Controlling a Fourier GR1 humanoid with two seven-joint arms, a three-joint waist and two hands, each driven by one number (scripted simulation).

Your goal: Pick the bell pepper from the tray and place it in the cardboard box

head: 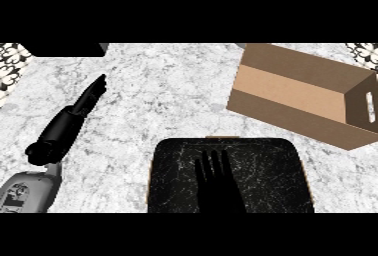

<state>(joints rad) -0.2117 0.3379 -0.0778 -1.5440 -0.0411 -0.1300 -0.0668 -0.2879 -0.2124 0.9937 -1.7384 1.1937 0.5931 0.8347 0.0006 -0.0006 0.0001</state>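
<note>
Right hand [218, 186]: enters from the lower edge, centre of frame, dark against dark. Fingers straight and slightly spread, pointing toward the top of the frame; released, holding nothing that shows. It lies over the middle of the tray.

Tray [284, 172]: black, marbled, rounded corners, lower centre. A thin brown strip sits at its upper rim; can't tell what it is.

Bell pepper: not visible anywhere. Nothing coloured shows on the open parts of the tray or on the counter. If it is on the tray, it would have to be under the hand or on the part of the tray below the frame's lower edge. Its place, long axis and stem direction cannot be told.

Handling, as a judgement: a bell pepper should be light and hollow, with stiff walls and a smooth, waxy skin that may slip. Best taken round its widest part, thumb opposite fingers, not by the stem. Which way to approach depends on how it lies, unknown here.

Cardboard box [284, 116]: upper right, well apart from the tray, set at a slant, open at the top, a handle slot in its right end wall. Nothing seen inside.

Left hand [90, 96]: left side of frame, fingers straight, aimed up and to the right, open, above the marble counter [170, 90].

Dark block [66, 49]: top left edge.
</note>
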